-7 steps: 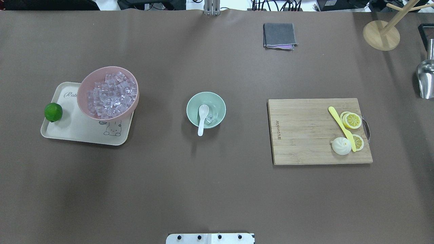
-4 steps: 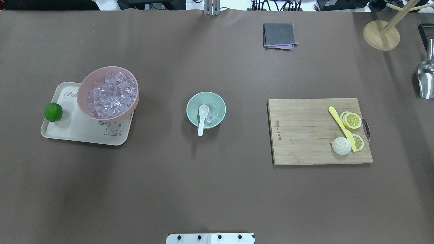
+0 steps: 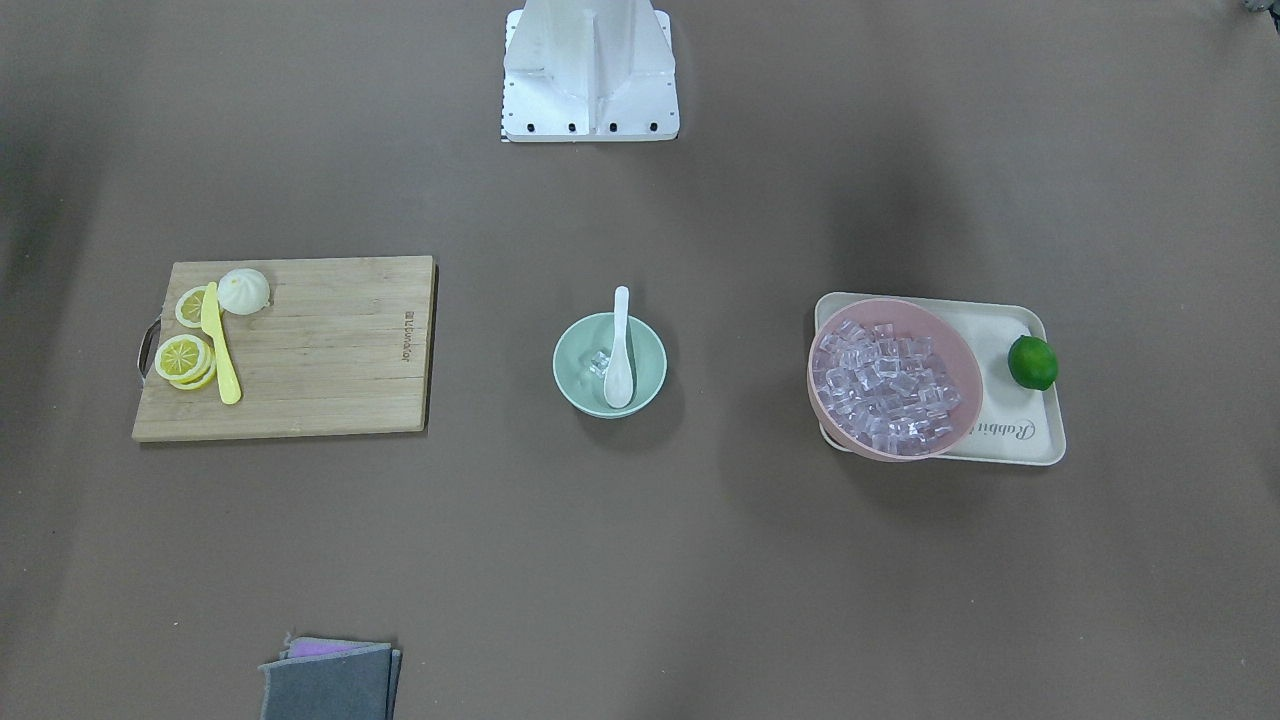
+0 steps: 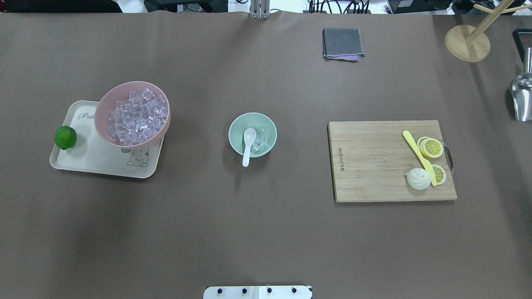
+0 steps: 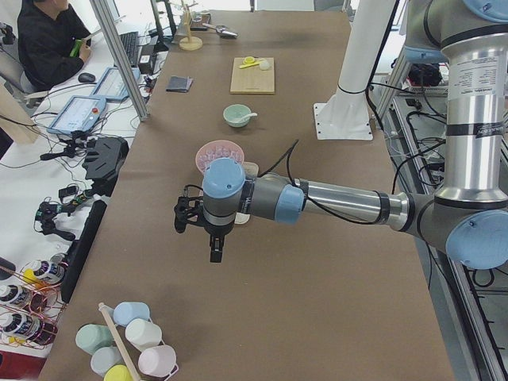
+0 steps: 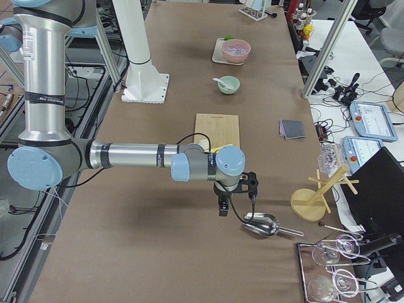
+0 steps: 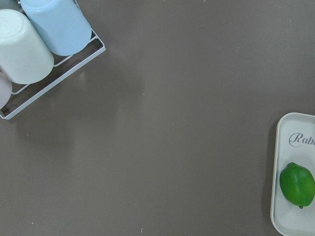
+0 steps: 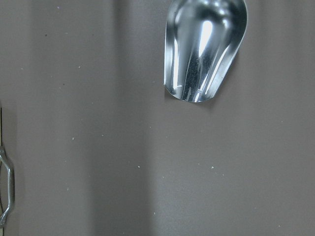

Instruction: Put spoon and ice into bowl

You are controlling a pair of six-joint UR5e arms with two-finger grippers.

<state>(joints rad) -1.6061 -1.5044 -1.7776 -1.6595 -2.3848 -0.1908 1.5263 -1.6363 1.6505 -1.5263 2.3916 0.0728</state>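
Note:
The mint-green bowl stands mid-table and also shows in the front-facing view. The white spoon rests in it, scoop inside, handle over the near rim. A few clear ice cubes lie in the bowl beside the scoop. Many more ice cubes fill the pink bowl at the left. My left gripper hangs over bare table far left of the tray. My right gripper hangs near a metal scoop. I cannot tell whether either is open or shut.
The pink bowl sits on a cream tray with a lime. At the right, a cutting board holds a yellow knife, lemon slices and a bun. Grey cloth, metal scoop and wooden stand lie farther off.

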